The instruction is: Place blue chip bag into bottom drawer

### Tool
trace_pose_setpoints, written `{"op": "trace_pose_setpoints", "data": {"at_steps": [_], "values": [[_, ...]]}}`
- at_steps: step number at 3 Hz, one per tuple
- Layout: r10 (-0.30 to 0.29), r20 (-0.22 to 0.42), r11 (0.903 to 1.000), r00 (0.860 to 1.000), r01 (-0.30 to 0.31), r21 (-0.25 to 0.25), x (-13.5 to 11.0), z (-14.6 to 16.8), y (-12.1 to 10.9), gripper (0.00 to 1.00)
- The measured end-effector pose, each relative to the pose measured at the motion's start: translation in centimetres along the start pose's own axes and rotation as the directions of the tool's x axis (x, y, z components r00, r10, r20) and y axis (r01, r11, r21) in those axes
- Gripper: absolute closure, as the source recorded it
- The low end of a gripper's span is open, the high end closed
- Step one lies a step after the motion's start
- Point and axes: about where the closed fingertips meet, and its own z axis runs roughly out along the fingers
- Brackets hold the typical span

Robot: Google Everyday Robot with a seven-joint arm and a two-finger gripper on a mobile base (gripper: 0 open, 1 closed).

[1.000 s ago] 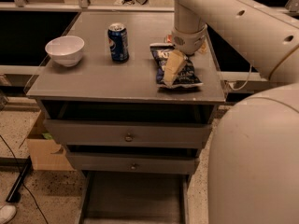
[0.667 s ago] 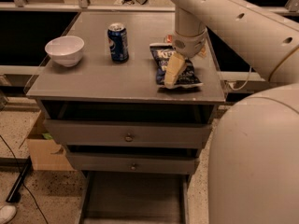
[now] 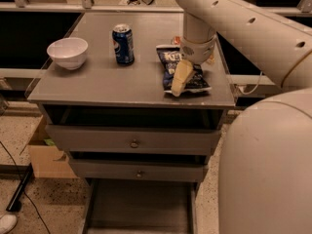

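Note:
The blue chip bag [image 3: 169,58] lies flat on the grey cabinet top [image 3: 97,82], right of centre, with white lettering at its far end. My gripper [image 3: 181,84] reaches down from the arm [image 3: 229,18] at the upper right and rests over the bag's middle, its pale tip near the bag's front end. The bottom drawer [image 3: 141,204] is pulled out at the base of the cabinet, a shallow grey tray with nothing showing inside it.
A blue Pepsi can [image 3: 123,44] stands left of the bag and a white bowl [image 3: 68,52] sits at the far left. An orange-red can [image 3: 175,40] peeks out behind the arm. Two upper drawers [image 3: 134,141] with knobs are nearly closed. A cardboard box [image 3: 46,155] sits on the floor at left.
The wrist has sunk slightly toward the bag. The bag, can and bowl have not moved.

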Motion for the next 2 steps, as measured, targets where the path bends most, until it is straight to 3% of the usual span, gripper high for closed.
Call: {"op": "trace_pose_setpoints", "data": {"at_steps": [2], "values": [[0.0,0.0,1.0,1.0,0.0,0.0,0.0,0.0,0.0,0.41]]}}
